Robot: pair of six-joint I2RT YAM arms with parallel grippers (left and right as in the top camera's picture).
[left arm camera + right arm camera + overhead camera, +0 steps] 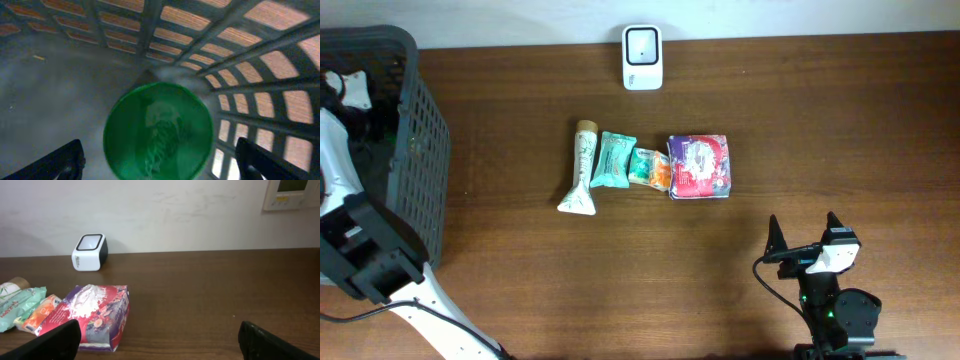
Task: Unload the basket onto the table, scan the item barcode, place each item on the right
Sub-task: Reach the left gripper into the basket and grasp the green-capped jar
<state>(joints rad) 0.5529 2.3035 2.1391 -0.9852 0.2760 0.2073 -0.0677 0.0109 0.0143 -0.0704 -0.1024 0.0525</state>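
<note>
A brown wooden table (pixel 820 120) fills the overhead view. At its left edge stands a dark grey latticed basket (pixel 420 150). The left arm (pixel 370 250) reaches down into it, and its end effector (pixel 159 145) has the fingers spread wide apart, clamped on nothing. The right arm sits at the near right of the table, its end effector (pixel 804 232) also spread wide and empty, hovering well apart from the goods.

Four items lie side by side mid-table. From right to left they are a purple flowered packet (pixel 699 166), a small orange packet (pixel 651 167), a teal packet (pixel 614 160) and a long white tube (pixel 581 167). The white scanner (pixel 642 57) stands at the far edge, behind the row. A round green thing (pixel 157 132) lies in the basket by its wall, below the left fingers and untouched
</note>
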